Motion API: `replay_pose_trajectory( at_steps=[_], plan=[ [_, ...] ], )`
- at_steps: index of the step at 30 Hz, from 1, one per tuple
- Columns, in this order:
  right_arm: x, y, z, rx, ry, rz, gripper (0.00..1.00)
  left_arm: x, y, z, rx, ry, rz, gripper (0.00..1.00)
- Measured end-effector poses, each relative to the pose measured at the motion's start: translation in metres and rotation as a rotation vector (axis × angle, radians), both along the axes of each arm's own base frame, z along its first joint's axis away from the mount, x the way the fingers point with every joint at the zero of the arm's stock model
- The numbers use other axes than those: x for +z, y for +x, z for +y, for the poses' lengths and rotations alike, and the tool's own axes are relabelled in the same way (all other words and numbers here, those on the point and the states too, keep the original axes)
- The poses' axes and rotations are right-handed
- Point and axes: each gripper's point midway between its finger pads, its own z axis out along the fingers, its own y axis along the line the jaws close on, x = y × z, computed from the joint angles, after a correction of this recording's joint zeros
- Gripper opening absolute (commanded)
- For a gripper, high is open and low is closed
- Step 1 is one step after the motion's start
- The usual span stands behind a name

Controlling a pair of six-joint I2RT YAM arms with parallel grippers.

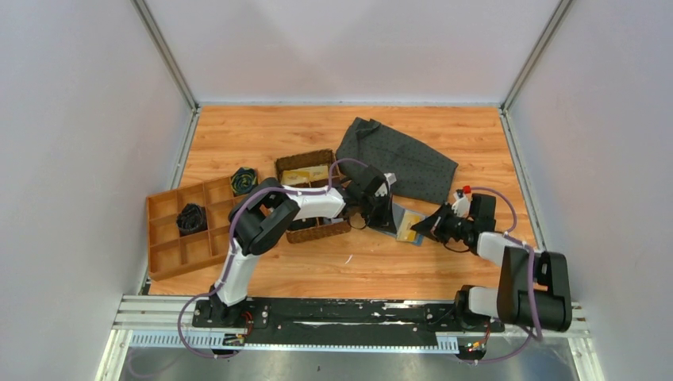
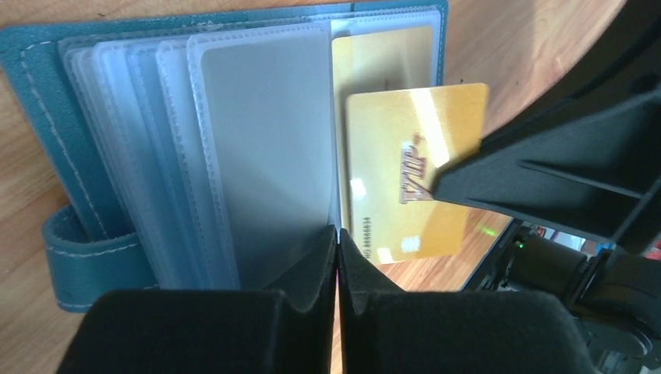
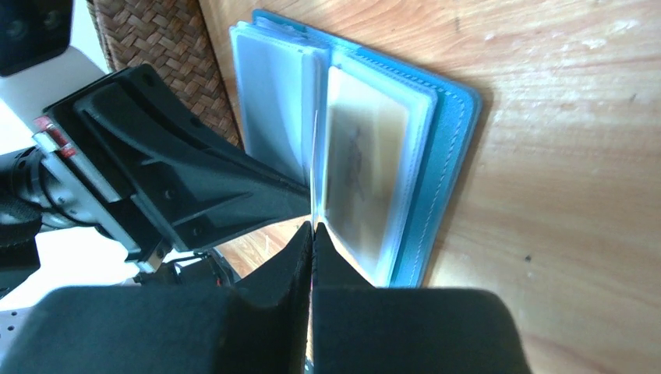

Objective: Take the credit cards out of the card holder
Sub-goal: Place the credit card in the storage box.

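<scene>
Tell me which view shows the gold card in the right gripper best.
The left wrist view: the card faces the camera, fully out of the holder, its gold face and lettering plain. The right wrist view shows it only edge-on, a thin line above the right gripper. The top view shows just a small yellow patch.

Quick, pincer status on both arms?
Left pincer: closed, pinching a clear sleeve of the card holder.
Right pincer: closed on the gold credit card.
</scene>
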Motion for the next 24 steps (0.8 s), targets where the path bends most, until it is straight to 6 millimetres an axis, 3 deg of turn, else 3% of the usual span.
replay_pose_trajectory(
  at_steps=[4,8,13,16,20,24],
  plan=[
    [0.015,-0.002,-0.005,-0.023,-0.048,-0.039,0.0,0.004,0.001,0.006,0.0,0.028,-0.024,0.07],
    [0.039,-0.002,-0.012,-0.06,-0.105,-0.103,0.0,0.025,0.003,0.016,0.003,0.049,-0.075,0.07],
    [0.07,-0.005,-0.019,-0.102,-0.156,-0.163,0.0,0.074,0.006,0.025,0.009,0.027,-0.173,0.08],
    [0.088,-0.004,-0.019,-0.109,-0.175,-0.192,0.0,0.116,0.009,0.035,0.03,-0.007,-0.254,0.08],
    [0.108,-0.001,-0.002,-0.068,-0.184,-0.207,0.0,0.168,0.014,0.064,0.095,-0.05,-0.362,0.09],
    [0.138,0.01,0.035,0.016,-0.176,-0.23,0.0,0.194,0.024,0.117,0.232,0.017,-0.465,0.1]
  ],
)
